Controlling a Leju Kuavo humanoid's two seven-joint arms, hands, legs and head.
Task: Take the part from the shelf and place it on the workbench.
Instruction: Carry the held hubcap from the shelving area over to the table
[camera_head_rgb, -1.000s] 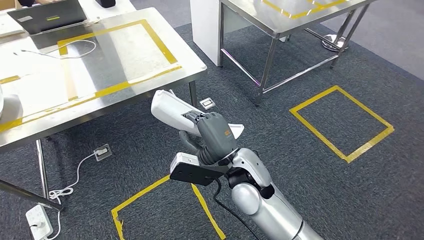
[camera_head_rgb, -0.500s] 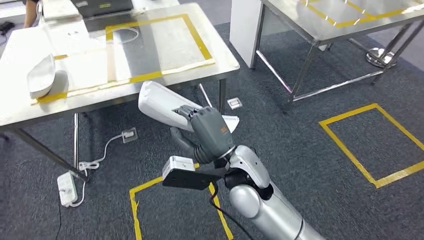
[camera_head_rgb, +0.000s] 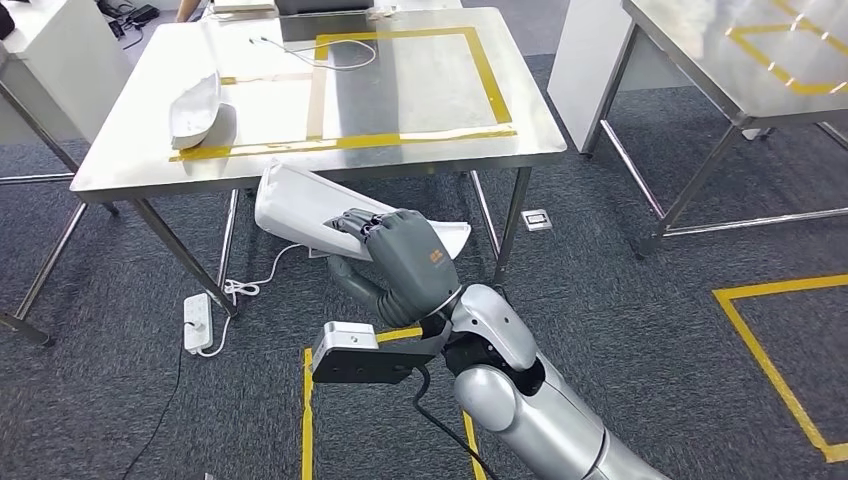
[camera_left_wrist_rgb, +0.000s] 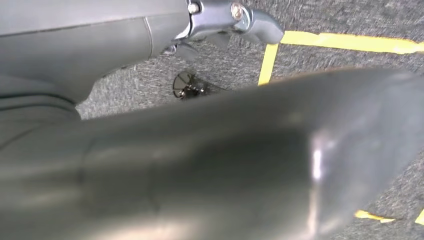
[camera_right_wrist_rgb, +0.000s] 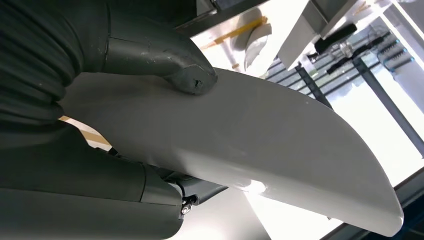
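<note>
The right hand (camera_head_rgb: 408, 262) grasps the white part (camera_head_rgb: 300, 208), dark fingers (camera_head_rgb: 358, 224) curled over its upper face and the thick thumb (camera_right_wrist_rgb: 187, 75) pressed on the opposite face in the right wrist view. The part is long and curved, a shallow shell; its long axis runs from a narrow tip (camera_head_rgb: 455, 236) just right of the hand up and leftward to a broad blunt end that reaches under the near edge of the counter (camera_head_rgb: 420, 85) ahead. It is held in the air above the grey carpet, lower than the counter top and not touching it. Beyond the hand, the steel counter carries a yellow tape rectangle (camera_head_rgb: 490, 85) with bare metal inside it, and farther left a second white part (camera_head_rgb: 195, 106) lies near the counter's left edge, its length running away from the robot. A second counter (camera_head_rgb: 700, 60) stands well off to the right, with carpet between the two. Below the hand, yellow floor tape (camera_head_rgb: 306, 420) marks the carpet. Left of it a power strip (camera_head_rgb: 197, 321) lies by the counter leg. Whether the left hand (camera_left_wrist_rgb: 210, 165) is open or closed cannot be told; its wrist view is a blurred grey mass.
</note>
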